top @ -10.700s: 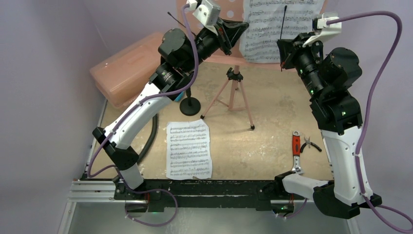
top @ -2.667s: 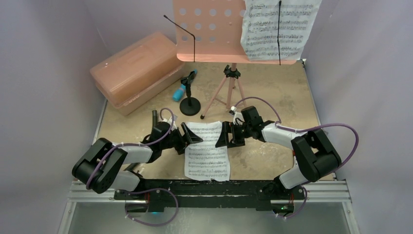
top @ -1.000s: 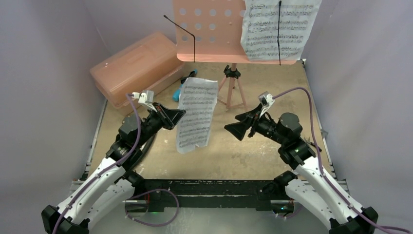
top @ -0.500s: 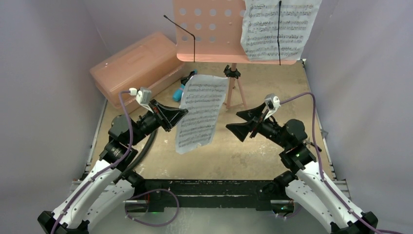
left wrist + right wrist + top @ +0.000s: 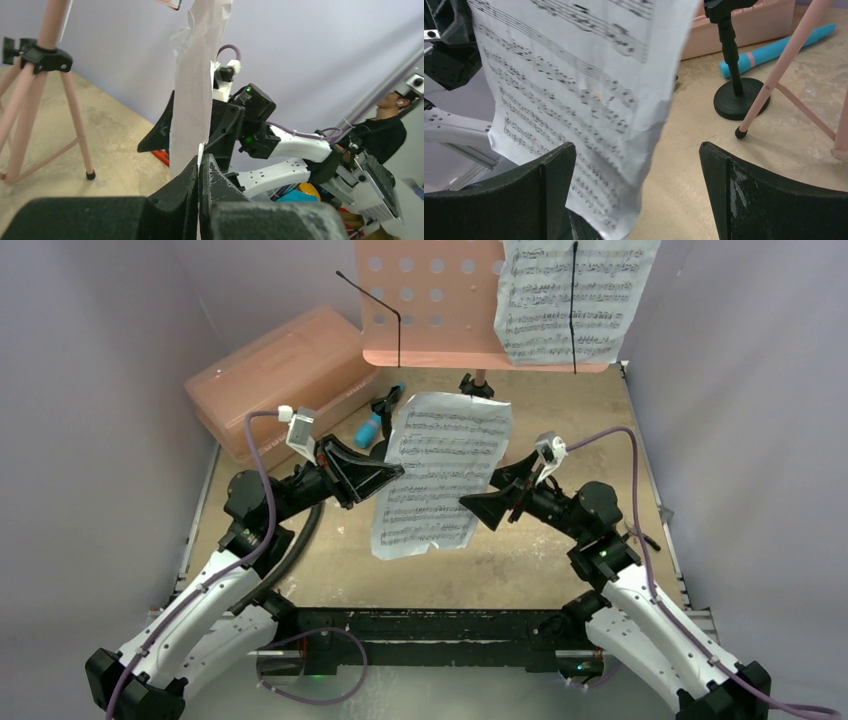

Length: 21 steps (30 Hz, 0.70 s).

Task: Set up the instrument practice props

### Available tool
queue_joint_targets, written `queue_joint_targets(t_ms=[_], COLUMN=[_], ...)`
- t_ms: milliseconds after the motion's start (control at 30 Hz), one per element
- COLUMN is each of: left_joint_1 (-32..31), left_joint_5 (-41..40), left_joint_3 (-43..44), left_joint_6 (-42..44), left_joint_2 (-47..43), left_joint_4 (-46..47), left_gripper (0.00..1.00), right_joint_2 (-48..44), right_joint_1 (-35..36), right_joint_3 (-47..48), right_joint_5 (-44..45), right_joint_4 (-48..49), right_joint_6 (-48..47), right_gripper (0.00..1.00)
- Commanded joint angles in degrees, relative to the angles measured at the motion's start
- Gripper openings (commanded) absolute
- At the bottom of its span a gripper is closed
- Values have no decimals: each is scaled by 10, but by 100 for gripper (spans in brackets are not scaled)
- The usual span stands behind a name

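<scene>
My left gripper (image 5: 396,476) (image 5: 199,159) is shut on the left edge of a white sheet-music page (image 5: 442,475) (image 5: 192,100) and holds it upright in the air above the table's middle. The right gripper (image 5: 491,496) (image 5: 636,150) is open at the page's right edge (image 5: 574,100), which hangs between its fingers without touching either. Behind stands the pink music stand (image 5: 430,300), and a second page (image 5: 575,300) rests on its right side. The cyan microphone (image 5: 372,426) (image 5: 774,47) lies by the black mic stand (image 5: 738,97).
The translucent pink case (image 5: 270,380) stands at the back left. The stand's tripod legs (image 5: 35,100) (image 5: 784,75) spread over the table behind the held page. A black hose (image 5: 305,530) runs along the left arm. Purple walls close in on both sides.
The left gripper has carried the page to the right and turned it to face up more. The right gripper has moved left to the page's right edge.
</scene>
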Motion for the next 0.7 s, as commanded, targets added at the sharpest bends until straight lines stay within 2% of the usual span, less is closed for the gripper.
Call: queue_joint_targets(t_ms=[0, 267, 400, 667], left_joint_1=[-1, -1, -1, -1], left_joint_5=[44, 32, 20, -14], left_joint_3=[39, 44, 39, 33], left_joint_6=[-31, 8, 16, 51], left_joint_2=[5, 7, 6, -10], left_joint_4=[69, 26, 23, -17], left_gripper=[0, 0, 0, 0], right_joint_2=[6, 43, 66, 82], right_joint_1=[2, 2, 2, 2], right_joint_3=[2, 43, 76, 101], right_joint_5=[-33, -102, -142, -140], right_joint_4=[52, 107, 118, 107], right_joint_6=[8, 17, 35, 72], right_gripper=[96, 95, 91, 65])
